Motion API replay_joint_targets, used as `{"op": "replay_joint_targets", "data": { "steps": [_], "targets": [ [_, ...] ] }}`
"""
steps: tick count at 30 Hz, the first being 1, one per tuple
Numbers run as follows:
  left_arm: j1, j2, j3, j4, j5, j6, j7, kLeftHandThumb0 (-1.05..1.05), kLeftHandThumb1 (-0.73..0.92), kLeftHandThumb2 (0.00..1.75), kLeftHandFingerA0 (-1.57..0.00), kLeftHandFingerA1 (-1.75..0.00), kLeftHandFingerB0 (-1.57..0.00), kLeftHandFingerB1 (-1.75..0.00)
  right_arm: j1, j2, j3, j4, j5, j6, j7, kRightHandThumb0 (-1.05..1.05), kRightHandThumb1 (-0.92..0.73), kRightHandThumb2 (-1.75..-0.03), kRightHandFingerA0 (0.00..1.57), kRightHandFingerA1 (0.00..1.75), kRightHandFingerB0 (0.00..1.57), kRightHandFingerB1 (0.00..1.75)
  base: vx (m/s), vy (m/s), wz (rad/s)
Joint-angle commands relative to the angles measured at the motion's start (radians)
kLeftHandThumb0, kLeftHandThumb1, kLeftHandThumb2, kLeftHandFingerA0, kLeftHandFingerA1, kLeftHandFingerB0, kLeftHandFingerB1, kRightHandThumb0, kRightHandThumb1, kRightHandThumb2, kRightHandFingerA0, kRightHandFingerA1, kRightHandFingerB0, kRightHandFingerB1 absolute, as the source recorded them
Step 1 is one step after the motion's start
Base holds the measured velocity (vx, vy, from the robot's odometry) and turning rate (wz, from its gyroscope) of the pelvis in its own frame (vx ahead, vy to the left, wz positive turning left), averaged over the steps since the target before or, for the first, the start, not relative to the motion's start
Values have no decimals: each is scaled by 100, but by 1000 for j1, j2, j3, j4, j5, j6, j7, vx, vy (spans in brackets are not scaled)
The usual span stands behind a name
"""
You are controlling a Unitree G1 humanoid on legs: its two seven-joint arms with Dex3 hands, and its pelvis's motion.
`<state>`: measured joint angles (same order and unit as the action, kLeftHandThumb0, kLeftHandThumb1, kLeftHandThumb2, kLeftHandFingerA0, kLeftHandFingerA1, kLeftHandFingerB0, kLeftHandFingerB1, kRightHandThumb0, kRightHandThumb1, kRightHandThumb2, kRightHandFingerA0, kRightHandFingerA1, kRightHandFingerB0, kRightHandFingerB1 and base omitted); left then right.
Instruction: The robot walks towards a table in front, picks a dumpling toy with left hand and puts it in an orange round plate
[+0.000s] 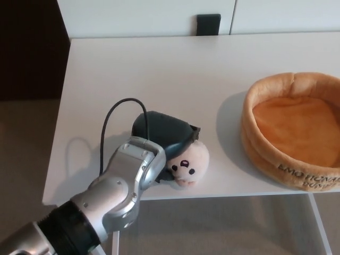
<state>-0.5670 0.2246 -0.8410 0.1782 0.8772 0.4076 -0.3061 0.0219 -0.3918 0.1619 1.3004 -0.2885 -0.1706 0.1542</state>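
Note:
The dumpling toy [190,162], pale cream with a small black face, lies tilted near the table's front edge, left of centre. My left hand [162,132] covers its top and left side, the dark fingers curled over it and shut on it. The silver left forearm [114,191] comes up from the lower left. The orange round plate [289,81], a soft plush dish with a raised rim, sits at the right side of the table, a hand's width from the toy. It holds nothing. My right hand does not show.
The white table [159,69] ends just below the toy, and its left edge runs beside my forearm. A black cable [113,111] loops up from my wrist. A small black object [208,24] stands behind the table's far edge.

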Motion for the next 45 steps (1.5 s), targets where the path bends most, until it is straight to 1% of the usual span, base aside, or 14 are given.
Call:
{"op": "replay_joint_targets", "data": {
  "steps": [1, 5, 7, 8, 11, 12, 13, 16, 19, 21, 22, 37, 39, 45],
  "targets": [
    [83, -6, 128, 64, -79, -185, 272, -22, 72, 57, -68, -169, -62, -111, -5, -5, -7, 7, 5, 5, 12, -33, -56, -57, 67, 54, 31, 31, 0, 0, 0],
    [77, -6, 217, 8, -107, -184, 258, -30, 70, 64, -77, -153, -67, -53, -8, -4, -6, 7, 5, 9, 12, -33, -56, -57, 63, 50, 30, 31, 0, 0, 0],
    [52, -17, 295, -11, -147, -223, 286, -22, 73, 57, -68, -175, -69, -85, -8, -5, -12, 4, 12, 6, 22, -36, -57, -63, 54, 45, 28, 33, 0, 0, 0],
    [41, -18, 314, -9, -146, -240, 298, -43, 59, 87, -96, -135, -65, -115, -11, -4, -12, 4, 11, 8, 22, -33, -57, -57, 56, 42, 30, 31, 0, 0, 0],
    [-27, -24, 392, -25, -164, -260, 293, -38, 56, 89, -99, -133, -69, -105, -10, -2, -6, 3, 2, 3, 19, -41, -45, -73, 60, 59, 24, 41, 0, 0, 0],
    [-66, -28, 415, -45, -172, -248, 266, -29, 75, 60, -73, -175, -66, -101, -9, -1, 0, 7, -4, 4, 13, -36, -59, -62, 66, 50, 29, 33, 0, 0, 0],
    [-111, -37, 433, -59, -172, -234, 244, -43, 53, 85, -107, -140, -71, -120, -10, 0, 1, 10, -6, 6, 11, -35, -58, -57, 60, 44, 29, 31, 0, 0, 0],
    [-196, -63, 453, -69, -165, -219, 223, -38, 53, 84, -106, -139, -75, -122, -10, -1, -3, 12, 0, 8, 17, -36, -58, -57, 59, 44, 29, 31, 0, 0, 0],
    [-286, -111, 455, -33, -175, -222, 228, -22, 72, 57, -68, -175, -46, -162, -12, -7, 9, 9, -11, 11, 5, -38, -61, -62, 61, 47, 29, 32, 0, 0, 0],
    [-329, -138, 434, -30, -147, -184, 208, -25, 69, 59, -71, -175, -51, -153, -7, -4, -6, 13, 6, 7, 15, -37, -60, -57, 58, 44, 31, 31, 0, 0, 0],
    [-360, -165, 415, -13, -140, -196, 213, -37, 48, 81, -111, -141, -74, -120, -10, -2, -5, 13, 4, 12, 16, -36, -59, -58, 57, 43, 31, 31, 0, 0, 0],
    [-499, -407, 247, 258, -126, -235, 269, -31, 49, 86, -111, -137, -76, -115, -33, 18, -17, 11, 6, 32, 24, -37, -63, -62, 58, 46, 30, 34, 0, 0, 0],
    [-514, -432, 236, 304, -123, -220, 273, -22, 66, 58, -83, -171, -76, -99, -39, 21, -18, 10, 6, 38, 26, -36, -64, -62, 59, 46, 31, 33, 0, 0, 0],
    [-528, -470, 202, 362, -113, -152, 193, -24, 65, 60, -87, -136, -59, -46, -52, 25, -27, 11, 12, 56, 29, -36, -66, -62, 60, 45, 31, 32, 0, 0, 0]
  ]
}}
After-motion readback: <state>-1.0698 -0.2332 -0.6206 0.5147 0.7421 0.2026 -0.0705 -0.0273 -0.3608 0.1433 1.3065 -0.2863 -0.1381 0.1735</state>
